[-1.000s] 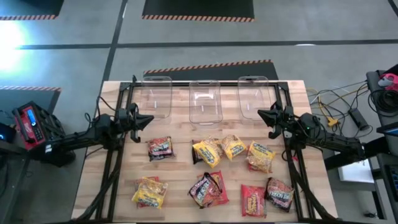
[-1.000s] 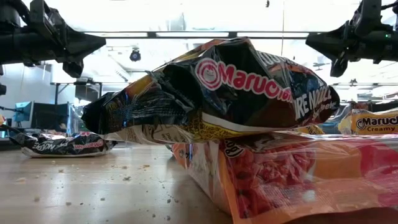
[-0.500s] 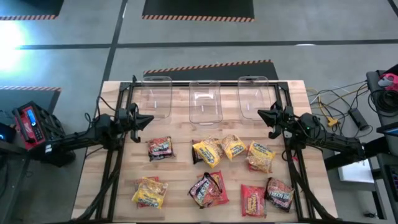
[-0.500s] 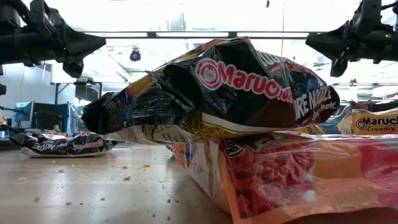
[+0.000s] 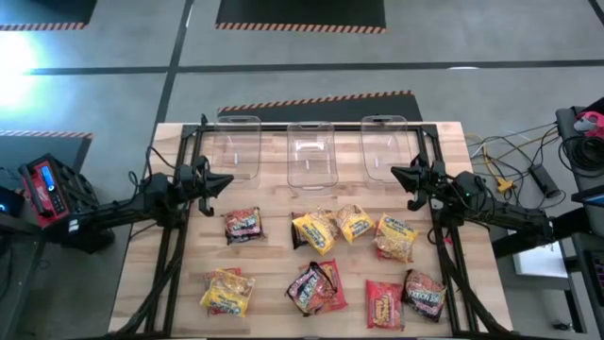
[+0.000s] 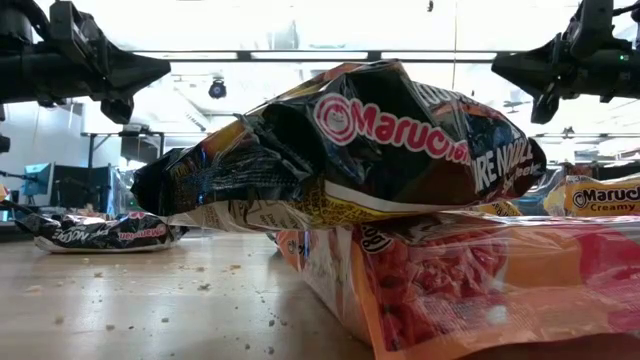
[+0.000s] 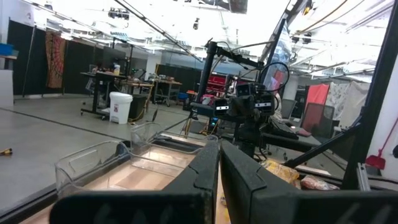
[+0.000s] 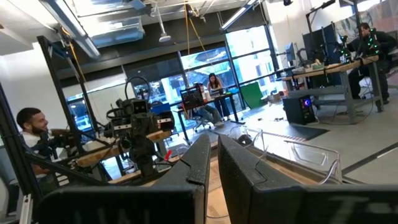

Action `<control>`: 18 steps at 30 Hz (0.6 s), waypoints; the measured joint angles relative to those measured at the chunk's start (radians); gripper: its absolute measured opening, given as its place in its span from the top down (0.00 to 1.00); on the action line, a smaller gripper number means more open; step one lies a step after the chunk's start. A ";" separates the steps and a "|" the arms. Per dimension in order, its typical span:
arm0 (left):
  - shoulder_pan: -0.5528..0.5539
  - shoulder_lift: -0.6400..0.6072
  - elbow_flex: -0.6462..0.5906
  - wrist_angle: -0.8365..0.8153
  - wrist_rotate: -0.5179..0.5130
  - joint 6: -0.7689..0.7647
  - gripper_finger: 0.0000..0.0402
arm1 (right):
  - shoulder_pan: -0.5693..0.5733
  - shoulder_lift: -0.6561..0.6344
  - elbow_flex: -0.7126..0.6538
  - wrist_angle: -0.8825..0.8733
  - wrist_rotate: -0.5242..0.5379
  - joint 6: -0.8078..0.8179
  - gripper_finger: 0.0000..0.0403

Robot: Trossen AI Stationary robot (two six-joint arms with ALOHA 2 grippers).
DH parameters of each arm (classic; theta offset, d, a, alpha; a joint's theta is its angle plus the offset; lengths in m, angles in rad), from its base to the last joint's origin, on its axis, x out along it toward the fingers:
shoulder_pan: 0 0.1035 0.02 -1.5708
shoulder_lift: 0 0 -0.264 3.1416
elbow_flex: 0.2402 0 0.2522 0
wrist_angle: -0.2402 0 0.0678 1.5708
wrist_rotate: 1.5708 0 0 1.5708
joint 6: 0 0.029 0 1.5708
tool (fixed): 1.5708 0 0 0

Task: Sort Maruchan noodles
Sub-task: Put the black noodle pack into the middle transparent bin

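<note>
We hover our closed, empty left hand [image 5: 224, 179] and right hand [image 5: 396, 173] above the noodles [image 5: 319, 231], ready to begin sorting.

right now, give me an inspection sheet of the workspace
surface: wooden table, crumbs along its near edge in the low view
job's things: noodle packets loose on the table, yellow, red and dark mixed; three clear bins at the back, nothing in them
clutter: nothing seen
hands: left hand and right hand shut, holding nothing, raised at the table's sides
cables: a tangle on the floor, right of the table
surroundings: people at desks beyond the table
</note>
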 joint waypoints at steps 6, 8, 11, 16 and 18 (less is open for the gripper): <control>0.000 0.000 0.000 0.010 0.000 -0.001 1.00 | 0.000 0.000 0.000 0.000 0.000 0.000 0.94; 0.000 0.000 0.000 0.018 0.000 -0.003 1.00 | 0.000 0.000 0.000 0.000 0.000 0.000 0.94; 0.000 0.000 0.000 0.021 0.000 -0.005 1.00 | 0.000 0.000 0.000 0.000 0.000 0.000 0.94; 0.000 0.000 0.000 0.022 0.000 -0.005 1.00 | 0.000 0.000 0.000 0.000 0.000 0.000 0.94; 0.000 0.000 0.000 0.027 0.000 -0.005 1.00 | 0.000 0.000 0.000 0.000 0.000 0.000 0.94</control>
